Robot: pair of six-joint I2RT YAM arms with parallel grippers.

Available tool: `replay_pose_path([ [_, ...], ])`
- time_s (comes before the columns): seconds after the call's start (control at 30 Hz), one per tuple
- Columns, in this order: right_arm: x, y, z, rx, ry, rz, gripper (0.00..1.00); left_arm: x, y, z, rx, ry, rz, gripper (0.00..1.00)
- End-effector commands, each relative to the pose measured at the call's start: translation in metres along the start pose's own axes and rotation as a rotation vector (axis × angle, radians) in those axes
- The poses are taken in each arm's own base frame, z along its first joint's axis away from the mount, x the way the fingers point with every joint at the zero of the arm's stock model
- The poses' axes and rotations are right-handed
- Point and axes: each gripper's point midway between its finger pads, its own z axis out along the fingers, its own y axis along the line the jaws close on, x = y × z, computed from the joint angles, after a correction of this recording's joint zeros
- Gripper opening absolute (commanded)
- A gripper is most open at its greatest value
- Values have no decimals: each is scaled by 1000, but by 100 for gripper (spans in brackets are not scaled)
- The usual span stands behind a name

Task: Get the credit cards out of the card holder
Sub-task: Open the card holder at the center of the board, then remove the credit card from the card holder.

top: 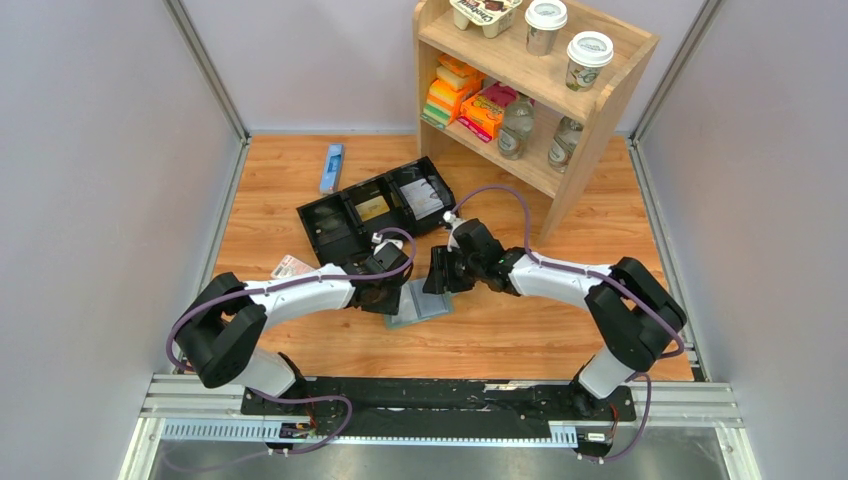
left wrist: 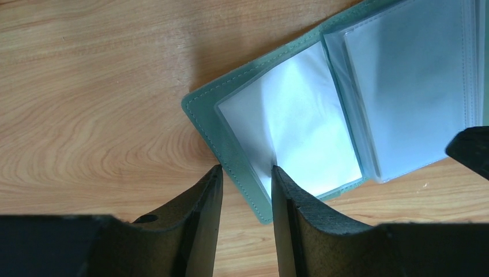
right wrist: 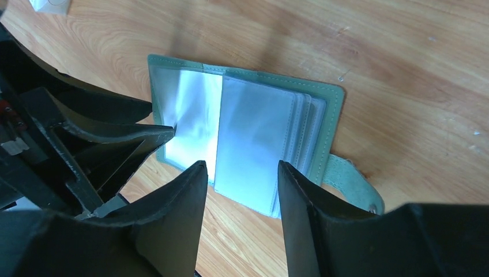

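Observation:
The card holder (top: pixel 421 304) lies open and flat on the wooden table between both grippers. It is grey-green with pale blue clear pocket panels, and its closing tab (right wrist: pixel 353 182) sticks out on the right. In the left wrist view my left gripper (left wrist: pixel 245 168) is open and straddles the card holder's (left wrist: pixel 288 121) left edge. One fingertip rests on the left pocket panel, the other on the table outside. My right gripper (right wrist: pixel 241 164) is open and empty, just above the near edge of the card holder's (right wrist: pixel 248 124) right pocket stack. No card shows in the pockets.
A black three-compartment tray (top: pixel 333 232) lies just behind the grippers with flat cards in two compartments. A pink-and-white packet (top: pixel 292 267) lies to its left and a blue object (top: pixel 332 167) farther back. A wooden shelf (top: pixel 590 110) with bottles, cups and boxes stands at the back right.

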Motion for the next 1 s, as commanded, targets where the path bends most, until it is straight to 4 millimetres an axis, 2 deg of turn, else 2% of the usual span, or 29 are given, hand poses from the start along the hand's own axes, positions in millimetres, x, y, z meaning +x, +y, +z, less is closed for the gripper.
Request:
replay_pose_path([
  [0.0, -17, 16, 6, -41, -46, 0, 50, -1, -5, 2, 28, -7, 10, 44],
  [0.23, -7, 6, 15, 2, -13, 7, 50, 0, -7, 2, 33, -1, 13, 44],
  [0.43, -7, -1, 14, 44, -20, 5, 50, 0, -7, 2, 35, 0, 13, 44],
  [0.67, -1, 19, 18, -49, 27, -15, 49, 0, -10, 3, 53, 4, 18, 44],
  [0.97, -3, 48, 22, -170, 48, -14, 49, 0, -12, 3, 69, -1, 16, 44],
])
